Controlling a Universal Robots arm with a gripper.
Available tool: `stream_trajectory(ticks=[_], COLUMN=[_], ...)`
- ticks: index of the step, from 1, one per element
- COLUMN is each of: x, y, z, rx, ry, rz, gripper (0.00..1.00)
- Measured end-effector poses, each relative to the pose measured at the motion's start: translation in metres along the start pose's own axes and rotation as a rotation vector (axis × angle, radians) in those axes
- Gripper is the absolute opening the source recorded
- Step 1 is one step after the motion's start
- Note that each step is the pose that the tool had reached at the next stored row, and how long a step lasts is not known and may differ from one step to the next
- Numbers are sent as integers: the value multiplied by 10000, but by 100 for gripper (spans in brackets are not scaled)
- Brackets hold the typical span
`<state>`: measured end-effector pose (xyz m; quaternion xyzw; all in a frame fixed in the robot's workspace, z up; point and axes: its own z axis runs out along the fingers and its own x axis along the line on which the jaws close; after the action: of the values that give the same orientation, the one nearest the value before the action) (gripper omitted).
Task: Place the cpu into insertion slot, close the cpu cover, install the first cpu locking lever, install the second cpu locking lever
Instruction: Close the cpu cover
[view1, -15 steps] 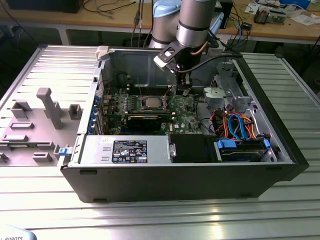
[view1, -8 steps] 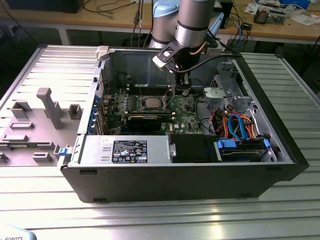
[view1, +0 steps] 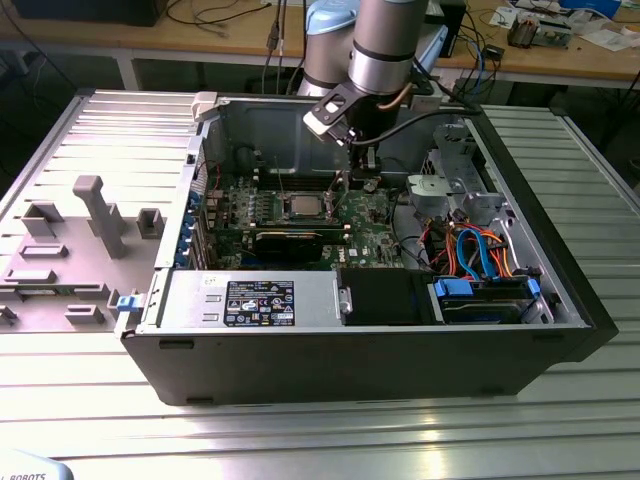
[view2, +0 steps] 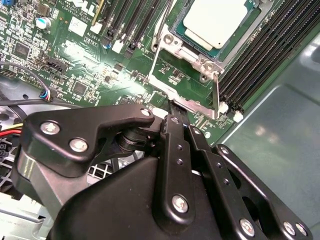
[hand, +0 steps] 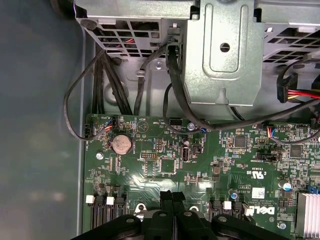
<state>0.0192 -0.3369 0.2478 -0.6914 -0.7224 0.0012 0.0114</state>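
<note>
Gripper (view2: 169, 107): you had its black fingers (hand: 166, 197) pressed together, just a seam between them. The tip met the free edge of the cpu cover (view2: 195, 105); couldn't tell whether any metal was pinched. That cover was swung open, tilted off the motherboard (hand: 200, 165), with green board showing through its cut-out and its hinge side at the insertion slot (view2: 182, 45). The cpu (view2: 215, 20) sat flat in the slot, silver top up and uncovered. A thin locking lever (view2: 162, 25) rod ran beside the slot. Long black memory slots (view2: 260, 55) flanked the socket on both sides.

In the first wrist view a round coin cell battery (hand: 121, 144) sat on the board beyond the fingertips. Past the board edge black cables (hand: 175, 75) looped up to a grey metal drive cage (hand: 225, 50).

In the exterior view your arm (view1: 385, 40) reached down into the open computer case (view1: 400, 370), the gripper just to the exterior view's right of the cpu. A black graphics card (view1: 290, 240) lay across the board nearer the camera, and the power supply (view1: 250, 300) sat nearer again. The case rested on a slatted metal table (view1: 300, 430).
</note>
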Motion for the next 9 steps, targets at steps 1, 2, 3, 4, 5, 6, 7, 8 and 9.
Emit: stream_trajectory(ticks=[1, 2, 3, 4, 5, 6, 7, 8, 9], x=[0, 0, 0, 0, 1, 1, 1, 1, 1], y=[-2, -6, -10, -12, -14, -16, -19, -23, -25], z=[0, 0, 0, 0, 0, 0, 0, 0, 0], rx=[0, 0, 0, 0, 0, 0, 0, 0, 0], ry=[0, 0, 0, 0, 0, 0, 0, 0, 0], rz=[-1, 0, 0, 0, 0, -1, -1, 0, -1], gripper=[11, 11, 11, 11, 11, 11, 11, 11, 11])
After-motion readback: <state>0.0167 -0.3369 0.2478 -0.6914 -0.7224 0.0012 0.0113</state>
